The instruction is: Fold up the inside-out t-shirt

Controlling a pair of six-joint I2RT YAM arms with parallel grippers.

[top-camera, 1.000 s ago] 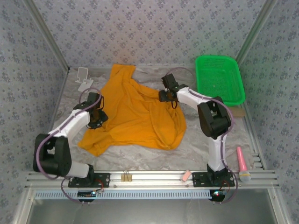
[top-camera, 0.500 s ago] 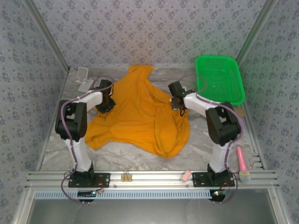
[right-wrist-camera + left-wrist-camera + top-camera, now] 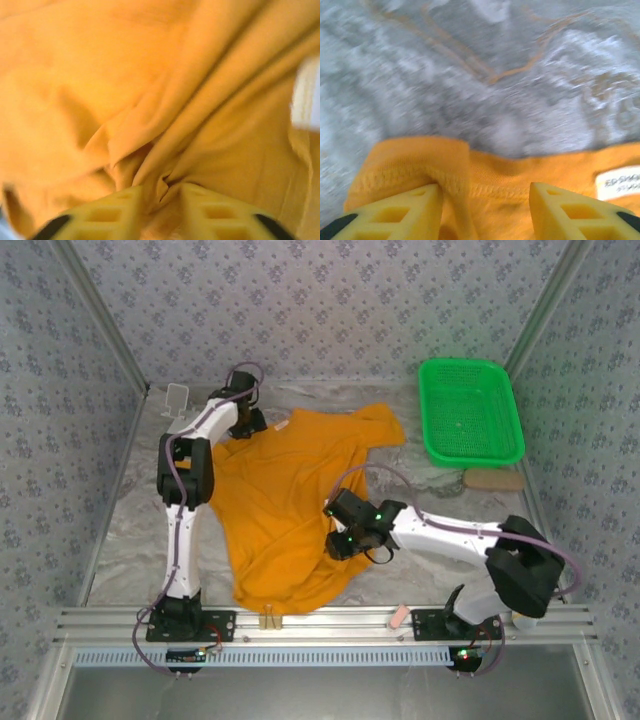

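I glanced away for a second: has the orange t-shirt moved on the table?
Yes. The t-shirt has slid toward the front rail, its near edge now almost reaching it, and its far corner lies closer to the green basket.

The top camera looks down from high on the near side, taking in the whole t-shirt (image 3: 290,510). The left wrist camera sits close over the t-shirt's far collar edge; the right wrist camera, closer, faces its near-right folds

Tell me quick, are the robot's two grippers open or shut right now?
Left gripper: open, over the t-shirt collar.
Right gripper: closed on bunched t-shirt cloth.
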